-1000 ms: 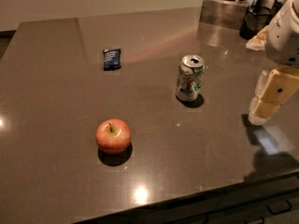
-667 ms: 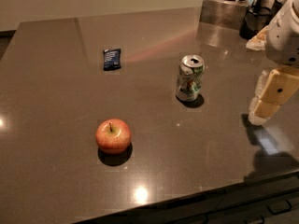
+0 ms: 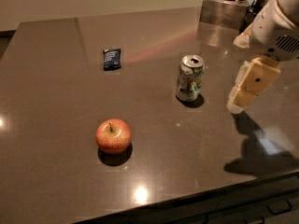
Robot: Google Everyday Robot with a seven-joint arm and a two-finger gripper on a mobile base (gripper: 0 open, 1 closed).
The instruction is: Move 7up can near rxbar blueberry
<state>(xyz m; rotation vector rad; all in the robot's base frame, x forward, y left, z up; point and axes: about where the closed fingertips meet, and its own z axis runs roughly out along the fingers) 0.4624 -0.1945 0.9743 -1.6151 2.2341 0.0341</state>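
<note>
The gripper (image 3: 240, 97) hangs right of the upright 7up can (image 3: 190, 78), empty, likely lining up a grasp; it is fully open. The rxbar blueberry (image 3: 111, 59) lies well apart, far-left on the tabletop (image 3: 56, 125).

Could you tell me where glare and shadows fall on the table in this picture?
Camera view: a bright glare spot near the front of the table; the apple and 7up can cast small shadows; the gripper, right of the can, throws a large one frontward.
</note>
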